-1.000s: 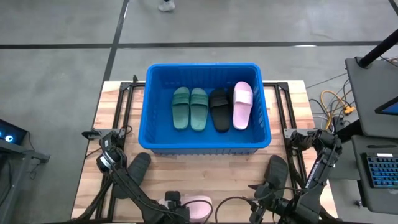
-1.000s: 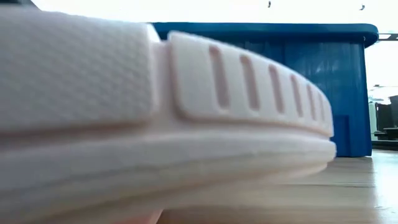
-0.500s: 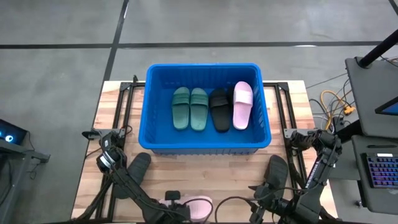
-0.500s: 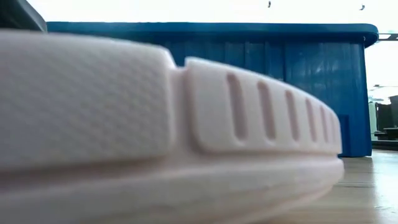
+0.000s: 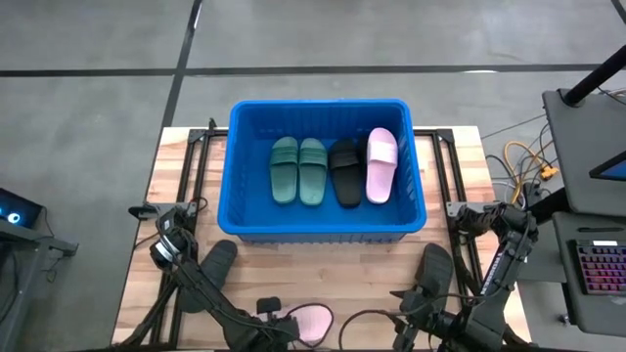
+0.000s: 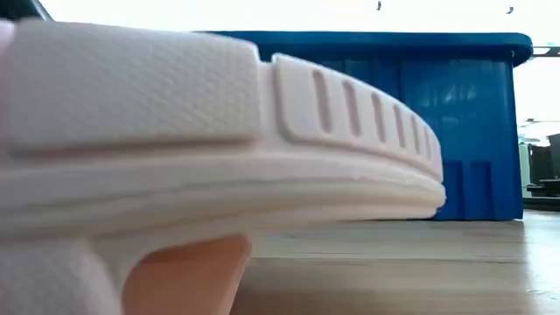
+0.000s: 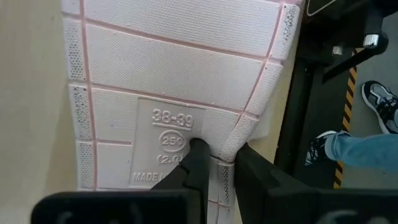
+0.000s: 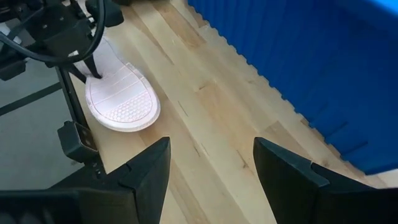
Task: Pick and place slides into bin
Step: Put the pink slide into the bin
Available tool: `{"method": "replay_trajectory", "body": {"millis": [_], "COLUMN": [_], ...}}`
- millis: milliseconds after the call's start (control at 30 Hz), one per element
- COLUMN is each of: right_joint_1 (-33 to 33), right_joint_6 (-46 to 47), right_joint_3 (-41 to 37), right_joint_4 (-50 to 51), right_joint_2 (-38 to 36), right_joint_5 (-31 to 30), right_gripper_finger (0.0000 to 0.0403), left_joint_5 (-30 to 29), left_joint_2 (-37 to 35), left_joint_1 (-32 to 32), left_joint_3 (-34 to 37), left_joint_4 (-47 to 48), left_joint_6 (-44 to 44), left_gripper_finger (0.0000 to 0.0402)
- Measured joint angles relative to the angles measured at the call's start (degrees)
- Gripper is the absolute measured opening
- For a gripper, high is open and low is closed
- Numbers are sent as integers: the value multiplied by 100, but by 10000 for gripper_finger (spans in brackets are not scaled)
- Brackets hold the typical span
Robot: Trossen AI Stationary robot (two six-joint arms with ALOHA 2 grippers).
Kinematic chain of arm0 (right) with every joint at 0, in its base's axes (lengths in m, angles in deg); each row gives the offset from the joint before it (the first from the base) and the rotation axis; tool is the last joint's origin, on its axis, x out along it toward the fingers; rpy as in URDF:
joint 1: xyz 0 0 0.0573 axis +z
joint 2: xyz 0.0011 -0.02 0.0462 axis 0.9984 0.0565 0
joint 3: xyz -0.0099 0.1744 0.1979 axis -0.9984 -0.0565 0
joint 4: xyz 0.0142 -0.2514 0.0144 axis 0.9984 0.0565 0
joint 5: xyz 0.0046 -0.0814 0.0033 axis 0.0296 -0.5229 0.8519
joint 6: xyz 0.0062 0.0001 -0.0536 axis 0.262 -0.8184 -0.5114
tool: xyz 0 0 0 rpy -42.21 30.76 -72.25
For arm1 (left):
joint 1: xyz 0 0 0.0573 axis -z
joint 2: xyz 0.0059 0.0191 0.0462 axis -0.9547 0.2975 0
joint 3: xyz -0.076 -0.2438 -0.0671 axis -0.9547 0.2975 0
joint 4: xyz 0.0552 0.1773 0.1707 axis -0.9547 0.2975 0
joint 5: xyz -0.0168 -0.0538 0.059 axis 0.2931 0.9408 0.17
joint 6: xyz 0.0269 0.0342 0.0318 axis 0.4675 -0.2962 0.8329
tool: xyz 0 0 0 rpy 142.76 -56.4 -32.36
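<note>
left wrist view | fingers [image 7: 217, 163] pinch pink slide [image 7: 180, 81] edge

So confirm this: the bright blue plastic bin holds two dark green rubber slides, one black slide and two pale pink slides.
Not quite. The high view shows only one pale pink rubber slide in the bright blue plastic bin, beside the black slide and two dark green slides. The other pale pink slide lies sole-up on the wooden table, pinched by the left gripper.
</note>
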Motion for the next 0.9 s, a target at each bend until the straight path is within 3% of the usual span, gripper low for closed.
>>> {"method": "replay_trajectory", "body": {"millis": [400,567,900], "right_joint_1": [52,136,204], "right_joint_6": [-524,-849,-1407], "right_joint_3": [322,581,1195], "right_joint_4": [281,438,818], "right_joint_2": [-234,-372,-385], "right_joint_5": [-285,-300,-402], "right_gripper_finger": [219,219,219], "left_joint_5": [-218,-331,-1007], "left_joint_2": [-1323,-2003,-3080], "left_joint_1": [-55,-89,-209], "left_joint_3": [141,147,140], "left_joint_4": [957,756,-782], "left_joint_6": [-634,-758,-876], "left_gripper_finger": [17,14,1]}}
